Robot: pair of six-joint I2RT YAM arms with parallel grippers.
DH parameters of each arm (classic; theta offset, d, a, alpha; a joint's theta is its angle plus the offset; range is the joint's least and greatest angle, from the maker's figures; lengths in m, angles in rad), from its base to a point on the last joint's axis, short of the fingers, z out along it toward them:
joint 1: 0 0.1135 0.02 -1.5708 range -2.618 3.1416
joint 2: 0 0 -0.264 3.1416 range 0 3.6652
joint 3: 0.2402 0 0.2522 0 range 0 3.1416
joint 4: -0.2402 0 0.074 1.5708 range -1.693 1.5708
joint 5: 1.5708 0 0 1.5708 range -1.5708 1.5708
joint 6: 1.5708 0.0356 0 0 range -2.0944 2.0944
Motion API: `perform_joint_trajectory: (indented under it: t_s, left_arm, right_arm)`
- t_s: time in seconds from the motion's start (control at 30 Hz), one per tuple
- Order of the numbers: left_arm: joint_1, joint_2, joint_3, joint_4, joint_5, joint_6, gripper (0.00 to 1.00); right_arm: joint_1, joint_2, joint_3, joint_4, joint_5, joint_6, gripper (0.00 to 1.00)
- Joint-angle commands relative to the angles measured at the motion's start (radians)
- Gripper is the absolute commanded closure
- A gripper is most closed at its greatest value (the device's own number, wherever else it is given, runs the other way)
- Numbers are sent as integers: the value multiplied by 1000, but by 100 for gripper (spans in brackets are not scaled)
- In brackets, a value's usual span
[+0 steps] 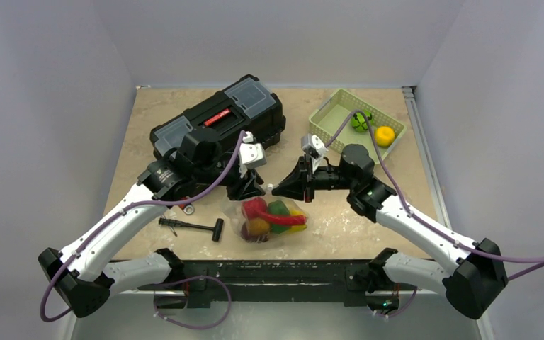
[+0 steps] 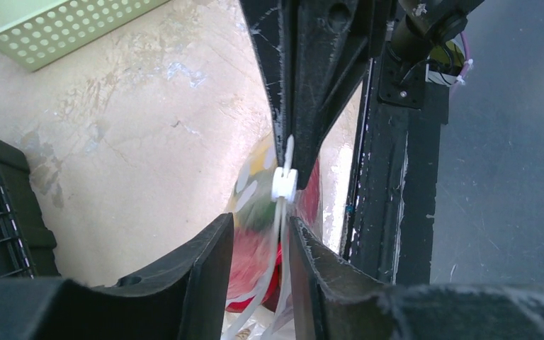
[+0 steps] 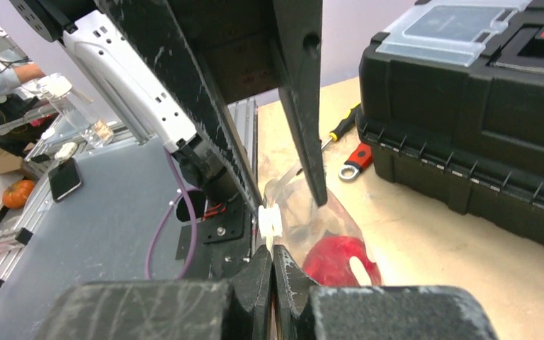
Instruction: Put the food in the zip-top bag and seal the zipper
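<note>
The clear dotted zip-top bag (image 1: 269, 221) lies at the table's front centre, holding red (image 1: 253, 207), green (image 1: 278, 209) and yellow (image 1: 258, 227) food. Both grippers are at its mouth. My right gripper (image 3: 273, 249) is shut on the whitish zipper strip, just behind a white slider (image 3: 269, 221). My left gripper (image 2: 258, 223) is open, and the zipper strip (image 2: 278, 234) runs loose between its fingers. In the top view the left gripper (image 1: 249, 190) and right gripper (image 1: 278, 190) face each other over the bag. Red food shows through the bag (image 3: 336, 258).
A black toolbox (image 1: 219, 117) stands at the back left. A pale green basket (image 1: 334, 117) at the back right holds a green toy (image 1: 360, 122) and a yellow one (image 1: 384, 134). A black-handled tool (image 1: 191, 227) and a red wrench (image 3: 354, 161) lie left of the bag.
</note>
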Motion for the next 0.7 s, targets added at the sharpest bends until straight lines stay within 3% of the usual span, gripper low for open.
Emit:
perform_joint_trajectory:
  t_s: [0.0,0.33,0.5,0.67]
  left_arm:
    - [11,-27,12,69,3,-16,66]
    - [12,2,16,60,55,-11,69]
    - [13,7,21,52,44,1,87]
    - [14,10,26,49,59,-1,98]
  right_arm:
    - [0,-59,-32,108,18,51,100]
    - [0,-75,-34,122,21,69,100]
    - [0,-88,-24,100,20,62,100]
    - [1,-91,2,21,41,36,100]
